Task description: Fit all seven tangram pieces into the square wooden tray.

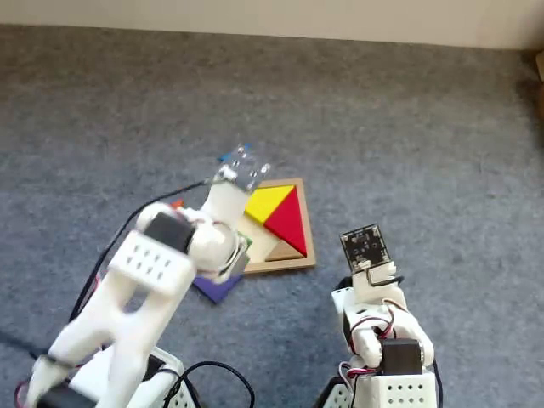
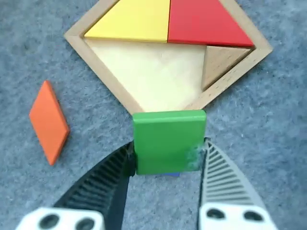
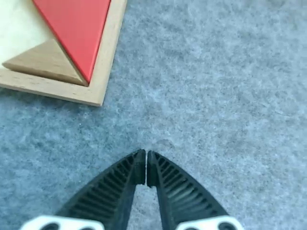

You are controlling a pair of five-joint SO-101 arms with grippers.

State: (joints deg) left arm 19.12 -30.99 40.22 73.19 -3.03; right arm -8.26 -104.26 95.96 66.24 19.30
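One grey carpet point(image 1: 425, 127), pale wall point(image 1: 255, 13) behind; L gripper point(image 2: 168, 148) holds green square point(image 2: 168, 134).

Grey carpet point(image 1: 408, 110), pale wall strip point(image 1: 255, 15)

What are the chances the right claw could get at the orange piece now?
Probably not. The orange piece lies beyond the tray from the shut right claw, and the left arm, whose left claw holds the green square, stretches between them.

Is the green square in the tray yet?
Out. The left gripper's jaws clamp the green square just outside the tray's wooden corner.
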